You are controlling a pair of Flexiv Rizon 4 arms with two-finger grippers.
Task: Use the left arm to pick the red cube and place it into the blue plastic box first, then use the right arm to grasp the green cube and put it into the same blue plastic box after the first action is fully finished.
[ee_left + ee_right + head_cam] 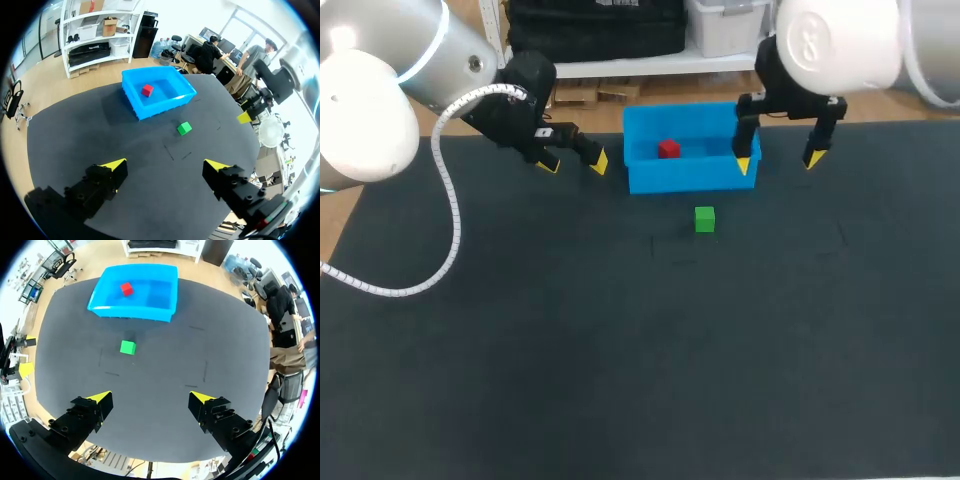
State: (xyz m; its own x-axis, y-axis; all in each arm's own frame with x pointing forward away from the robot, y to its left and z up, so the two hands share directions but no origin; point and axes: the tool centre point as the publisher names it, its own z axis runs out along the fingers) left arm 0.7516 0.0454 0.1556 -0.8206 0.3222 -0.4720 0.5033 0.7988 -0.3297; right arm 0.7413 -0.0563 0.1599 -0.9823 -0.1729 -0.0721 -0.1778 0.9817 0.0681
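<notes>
Your left tool (574, 163) gapes wide and empty beside the blue plastic box (690, 182), which holds the red cube (668, 149). Your right tool (779, 161), wide too, has the green cube (705, 219) ahead on the table (620, 350).

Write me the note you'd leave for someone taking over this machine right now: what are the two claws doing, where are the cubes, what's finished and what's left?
Left gripper: open, empty, beside the blue plastic box.
Right gripper: open, empty, near the box's other end.
Red cube: inside the box, so step one is done.
Green cube: on the table in front of the box, untouched.
Left to do: right arm grasps the green cube and puts it into the box.
</notes>
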